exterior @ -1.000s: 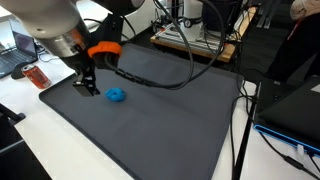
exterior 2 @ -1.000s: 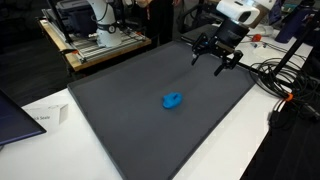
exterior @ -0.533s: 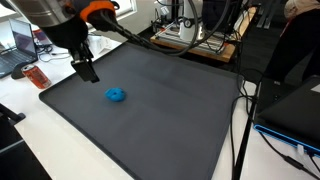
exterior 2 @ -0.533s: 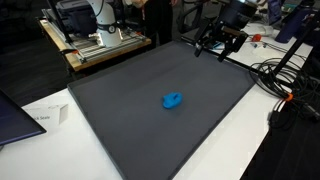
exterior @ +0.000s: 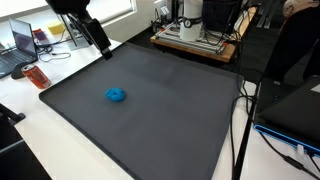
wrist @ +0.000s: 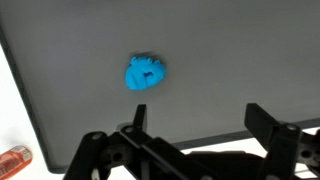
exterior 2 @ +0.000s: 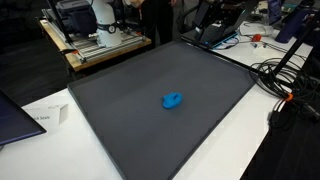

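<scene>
Dark mat (exterior: 170,120) on white table (exterior: 30,150). Cables (exterior 2: 285,80) trail off one edge, small red item (exterior: 38,77) just beside another. Nothing blocks blue lump (exterior: 116,95), which lies alone near mat's middle. Gripper (wrist: 200,140) is wide open, empty, up above mat, well apart from lump. Arm cut off by frame top in an exterior view. Lump's shape rounded and bumpy.

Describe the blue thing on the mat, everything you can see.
The blue thing is a small, bright blue lump, rounded with a bumpy, uneven outline. It looks soft or crumpled, but it is too small to tell the material. It lies low and alone on the dark grey mat, well inside the mat's edges. Only the mat touches it. The open gripper hangs above it, well clear.
</scene>
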`<state>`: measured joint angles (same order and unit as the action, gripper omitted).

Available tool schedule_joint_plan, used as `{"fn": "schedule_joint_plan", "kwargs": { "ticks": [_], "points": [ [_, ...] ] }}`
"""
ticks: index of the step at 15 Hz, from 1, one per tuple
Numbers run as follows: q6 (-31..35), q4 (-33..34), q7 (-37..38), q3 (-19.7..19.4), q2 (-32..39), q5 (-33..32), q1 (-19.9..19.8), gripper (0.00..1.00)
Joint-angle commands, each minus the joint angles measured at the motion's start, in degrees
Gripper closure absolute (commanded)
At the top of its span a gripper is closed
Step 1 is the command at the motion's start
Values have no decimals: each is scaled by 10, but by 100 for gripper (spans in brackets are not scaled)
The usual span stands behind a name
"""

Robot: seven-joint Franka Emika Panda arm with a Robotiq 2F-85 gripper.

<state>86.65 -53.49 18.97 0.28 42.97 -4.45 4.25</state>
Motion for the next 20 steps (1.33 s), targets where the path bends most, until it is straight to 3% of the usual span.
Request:
{"fn": "schedule_joint_plan", "kwargs": {
  "ticks": [1, 6, 13, 20],
  "points": [
    [28, -136, -68, 25, -105, 35, -27, 0],
    [61, -253, -87, 22, -212, 38, -33, 0],
    [160, -427, -99, 13, -373, 45, -26, 0],
    [199, -619, -120, 11, -546, 66, -27, 0]
  ]
}}
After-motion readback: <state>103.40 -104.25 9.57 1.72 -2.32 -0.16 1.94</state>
